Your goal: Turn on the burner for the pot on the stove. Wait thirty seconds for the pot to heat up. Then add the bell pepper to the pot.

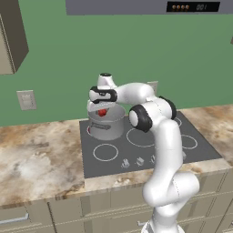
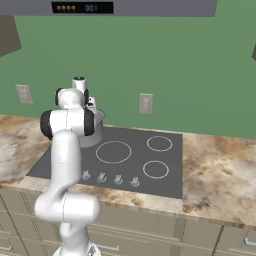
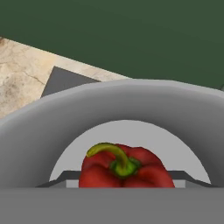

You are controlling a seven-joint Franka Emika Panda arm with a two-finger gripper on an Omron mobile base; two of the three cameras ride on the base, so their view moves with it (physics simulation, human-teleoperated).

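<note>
The grey pot (image 1: 107, 126) stands on the back left burner of the dark stove (image 1: 150, 152). My gripper (image 1: 102, 107) hangs just above the pot's mouth, pointing down, shut on the red bell pepper (image 1: 102, 112). In the hand view the bell pepper (image 3: 127, 168), its green stem facing the camera, sits between the jaws with the pot's rim and inner wall (image 3: 43, 131) behind it. In the right base view my arm hides most of the pot (image 2: 96, 134). A row of silver knobs (image 1: 139, 161) runs along the stove's front edge.
Marbled counter (image 1: 36, 154) lies on both sides of the stove (image 2: 125, 170). Wall outlets (image 1: 26, 99) (image 2: 145, 103) sit on the green wall behind. A hood with a display (image 1: 191, 6) hangs overhead, and a cabinet (image 1: 11, 36) is at the upper left.
</note>
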